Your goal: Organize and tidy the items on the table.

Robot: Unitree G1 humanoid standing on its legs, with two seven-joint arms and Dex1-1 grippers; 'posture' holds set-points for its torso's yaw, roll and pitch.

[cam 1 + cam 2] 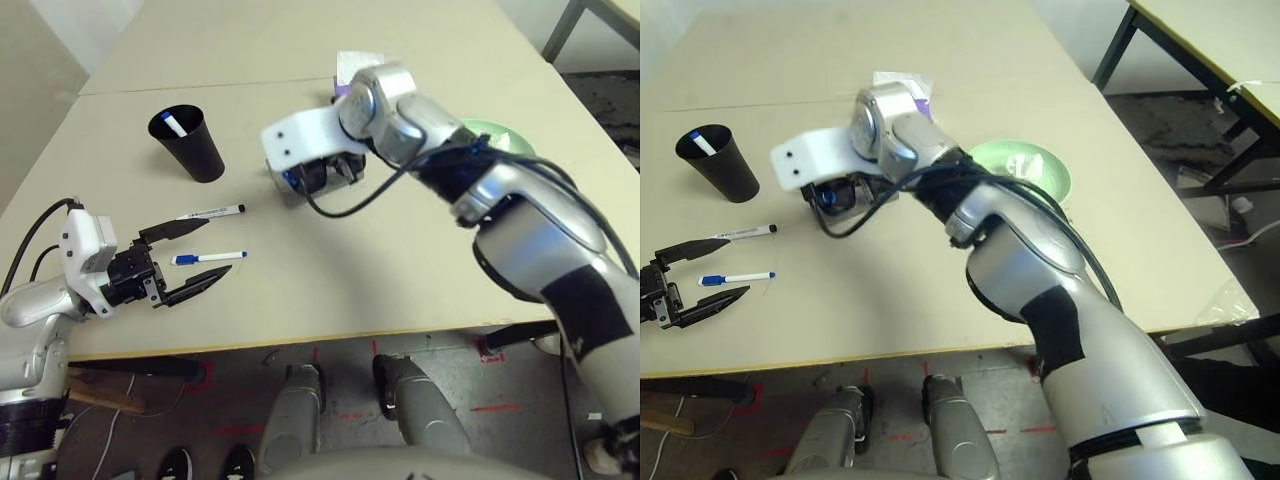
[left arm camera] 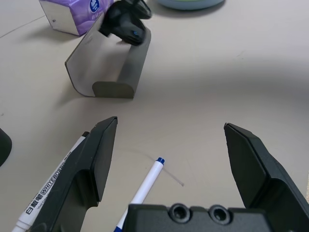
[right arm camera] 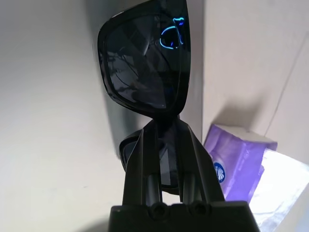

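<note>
Honestly, my right pincer [image 3: 166, 145] is clamped on just the sunglasses [image 3: 145, 63] bridge over the open case [image 2: 113, 67], so they could twist loose, while my left pincer [image 1: 190, 257] hangs wide apart around the blue-capped marker [image 1: 208, 258].

My right forearm hid most of the pale green plate [image 1: 505, 133] but left my right gripper [image 3: 166, 145] partly visible in both head views. In my right wrist view the black sunglasses [image 3: 145, 63] blocked the grey glasses case, and the purple tissue box [image 3: 236, 164] was cut off by the edge. My left finger [image 2: 91, 164] hid part of the black-capped marker [image 2: 48, 186]; its lettering beyond "WHITEBOARD" was unreadable.
</note>
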